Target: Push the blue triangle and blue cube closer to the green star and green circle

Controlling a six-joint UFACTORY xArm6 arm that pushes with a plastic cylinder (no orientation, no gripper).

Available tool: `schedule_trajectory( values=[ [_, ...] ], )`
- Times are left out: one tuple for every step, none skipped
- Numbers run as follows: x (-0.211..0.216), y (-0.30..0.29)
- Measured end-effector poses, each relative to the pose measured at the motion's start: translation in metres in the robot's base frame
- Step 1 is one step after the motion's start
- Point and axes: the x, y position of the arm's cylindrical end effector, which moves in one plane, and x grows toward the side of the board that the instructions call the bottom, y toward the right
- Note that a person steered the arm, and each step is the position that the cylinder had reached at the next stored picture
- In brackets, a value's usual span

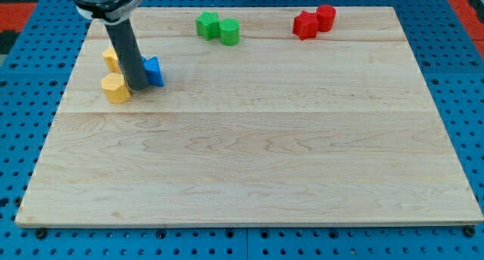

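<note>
My tip (138,87) rests on the board at the view's upper left, touching or nearly touching the left side of a blue block (154,71). The rod hides part of that blue block, so I cannot tell whether it is one block or two, nor its shape. The green star (207,24) and the green circle (229,32) sit together at the view's top, right of centre-left, well to the right and above the tip.
A yellow block (116,88) lies just left of the tip, and another yellow block (111,59) sits above it, partly behind the rod. Two red blocks (305,24) (326,17) sit together at the view's top right. The wooden board (249,162) ends on a blue pegboard.
</note>
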Motion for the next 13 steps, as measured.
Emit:
schedule_trajectory(
  values=[
    [-0.027,0.032],
    [-0.072,0.044],
    [-0.029,0.049],
    [0.014,0.013],
    [0.007,-0.002],
    [-0.023,-0.031],
    [-0.039,-0.010],
    [-0.056,0.021],
    [-0.053,0.018],
    [-0.041,-0.013],
    [-0.079,-0.028],
    [-0.101,0.022],
    [-0.097,0.048]
  ],
)
